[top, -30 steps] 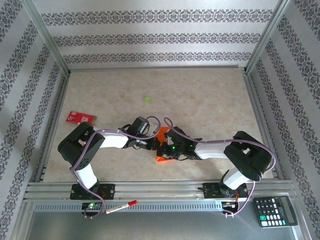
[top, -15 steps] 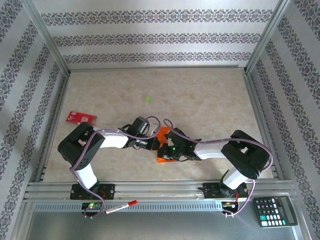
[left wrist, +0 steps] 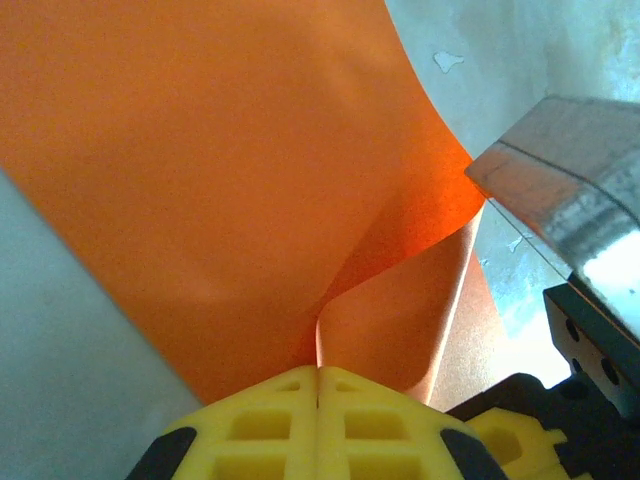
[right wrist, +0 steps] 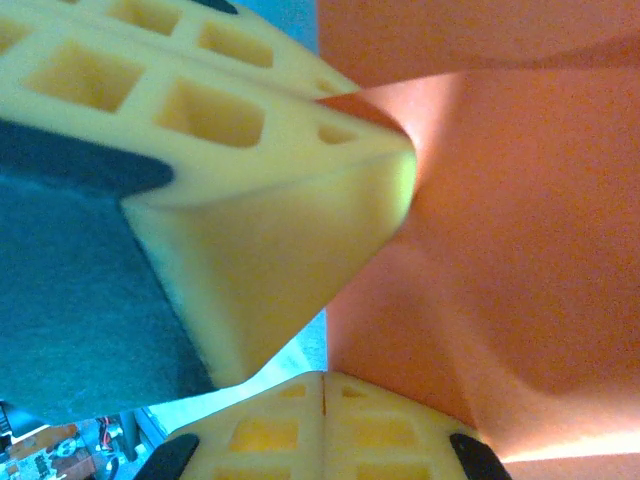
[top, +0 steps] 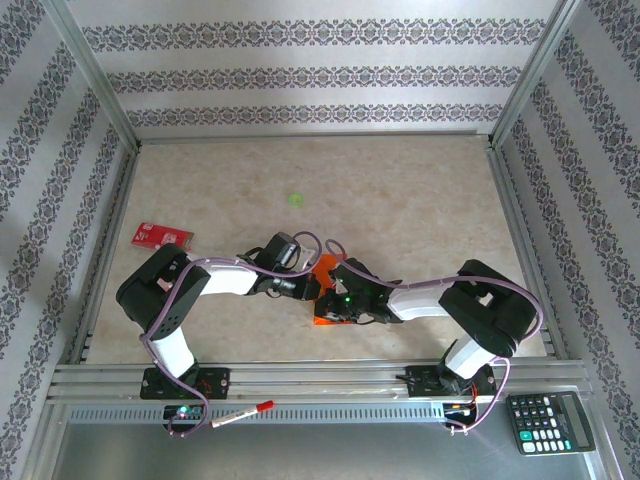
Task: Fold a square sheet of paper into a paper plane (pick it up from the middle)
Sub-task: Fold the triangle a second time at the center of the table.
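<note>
Near-centre of the worktop [top: 430, 210]: square sheet of paper [top: 323, 320], part-folded, buckled up between the arms; long axis near-to-far, one corner poking out on the far side; left claw [left wrist: 318, 378] enters from the left, fingers together, clamped on a raised fold; right claw [right wrist: 322, 385] enters from the right, fingers together, apparently pinching the sheet's edge; tips nearly touching, the right's a little nearer the front edge; judgement: next crease runs along that axis.

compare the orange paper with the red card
The square sheet of paper is bright orange and plain; the red card is darker, with white print. The paper is bent and pinched by the left gripper and right gripper; the card lies flat and untouched, far left. Both are thin.
</note>
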You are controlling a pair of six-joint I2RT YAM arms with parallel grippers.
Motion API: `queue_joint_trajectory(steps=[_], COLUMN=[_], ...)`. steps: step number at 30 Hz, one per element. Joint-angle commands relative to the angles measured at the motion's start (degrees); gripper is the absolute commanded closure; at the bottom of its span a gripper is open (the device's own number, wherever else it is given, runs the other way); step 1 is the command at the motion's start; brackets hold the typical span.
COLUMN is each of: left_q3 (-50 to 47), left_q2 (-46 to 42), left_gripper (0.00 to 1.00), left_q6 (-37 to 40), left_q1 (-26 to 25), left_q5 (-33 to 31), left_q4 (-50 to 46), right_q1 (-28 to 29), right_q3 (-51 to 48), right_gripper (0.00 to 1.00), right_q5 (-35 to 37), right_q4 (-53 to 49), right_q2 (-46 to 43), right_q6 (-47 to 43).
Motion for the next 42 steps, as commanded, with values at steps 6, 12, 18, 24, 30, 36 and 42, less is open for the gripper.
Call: queue_joint_trajectory(steps=[6,12,18,24,30,36,42], left_q3=[-2.1,-1.9,-2.0,-2.1,-2.0,-1.8,-1.8], left_q2=[3.9,4.0,4.0,3.9,4.0,4.0,4.0], left_gripper=[1.0,1.0,1.0,1.0,1.0,1.0,1.0], left_q6=[1.0,1.2,1.1,1.1,1.1,1.2,1.5], left_q1=[0.2,0.2,0.3,0.3,0.3,0.3,0.2], left_q5=[-9.8,-10.4,-10.8,-10.9,-10.4,-10.3,-10.2], left_q4=[-10.7,-11.3,-11.5,-11.5,-11.5,-11.5,-11.8], right_q1=[3.4,5.1,6.5,7.1,3.1,0.6,-0.5], right_q3=[-2.9,-3.2,-4.0,-3.4,-3.2,-2.5,-0.9], right_gripper=[1.0,1.0,1.0,1.0,1.0,1.0,1.0], right_q5=[0.2,0.9,1.8,1.2,1.5,3.1,3.7], right_q4=[-1.9,-1.8,-1.7,-1.0,-1.1,-2.0,-2.8], right_q2=[0.6,0.3,-0.7,-1.3,-7.5,-10.7,-7.4], right_q6=[1.8,2.6,3.4,2.7,1.4,0.5,-0.4])
